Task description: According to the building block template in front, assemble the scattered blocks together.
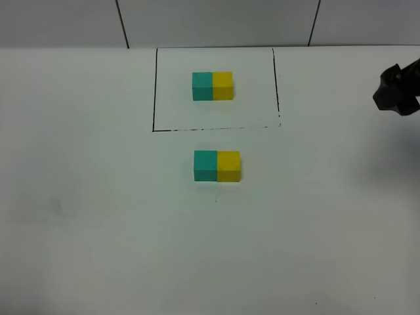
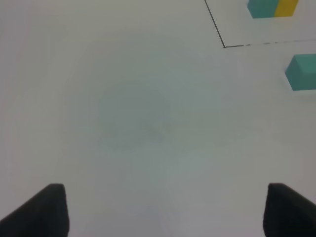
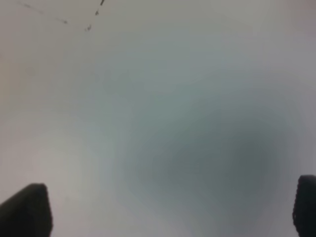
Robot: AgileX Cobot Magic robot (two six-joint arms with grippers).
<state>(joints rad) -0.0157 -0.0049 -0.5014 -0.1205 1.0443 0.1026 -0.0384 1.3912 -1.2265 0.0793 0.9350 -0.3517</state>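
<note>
On the plain white surface [image 1: 98,230] a thin black drawn rectangle [image 1: 155,92] frames the building block template [image 1: 212,86], a small matte teal cube and a yellow cube joined as one bar with teal on the left. Just in front of that frame, outside the line, sit the two scattered blocks: the loose teal-green cube [image 1: 205,165] and the loose yellow cube [image 1: 229,166] stand side by side and touching, teal on the left, matching the template's order. In the left wrist view the left tool [image 2: 163,212] hangs over bare surface with its two dark fingertips [image 2: 47,210] spread wide apart and nothing between them; the teal loose cube [image 2: 302,72] and the framed pair [image 2: 272,7] lie well ahead of it. The right tool [image 3: 163,212] likewise shows its dark fingertips [image 3: 27,210] far apart over blurred white surface, holding nothing, and appears as a black shape [image 1: 397,88] at the right edge of the high view, well away from the blocks.
</note>
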